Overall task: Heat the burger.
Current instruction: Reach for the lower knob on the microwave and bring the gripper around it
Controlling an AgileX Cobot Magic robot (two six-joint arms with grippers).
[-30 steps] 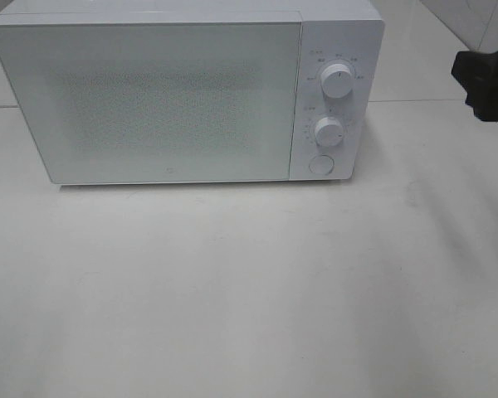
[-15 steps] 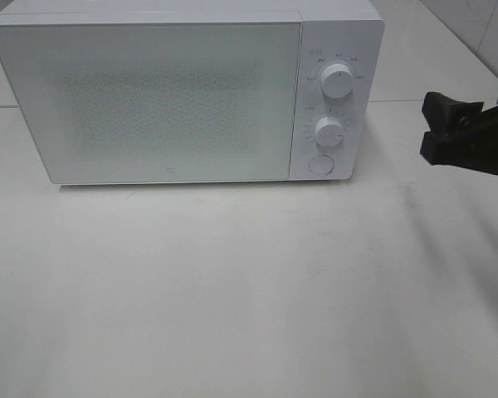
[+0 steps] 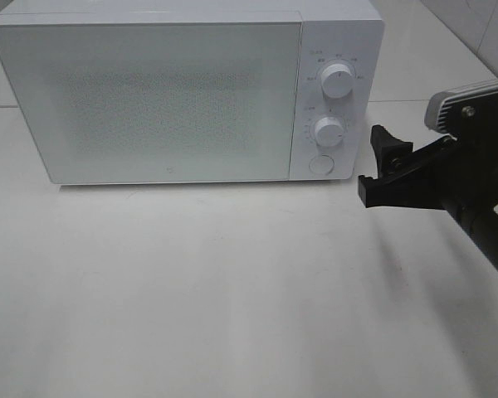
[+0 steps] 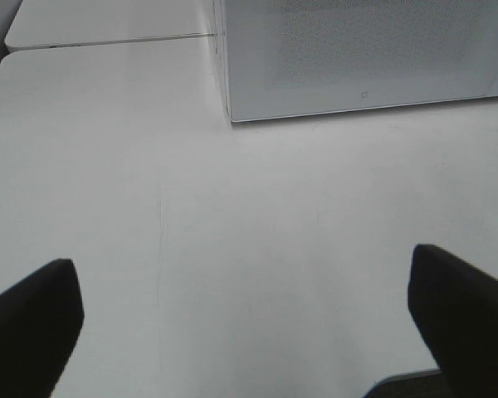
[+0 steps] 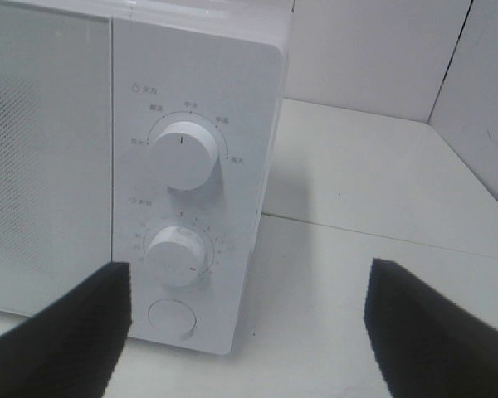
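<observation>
Across the white table (image 3: 232,290) I see smooth open room ahead of one boxy white microwave (image 3: 149,99), its speckled door (image 3: 149,108) shut; the burger I cannot see. Just off its control end my right gripper (image 3: 375,162) hangs spread, my left gripper (image 4: 247,319) spread over tabletop; two round knobs (image 3: 338,83), one button (image 3: 320,164)

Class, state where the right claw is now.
In the exterior high view, the right claw sits open on the right, beside the control panel of the microwave, level with its lower knob and round button.
</observation>
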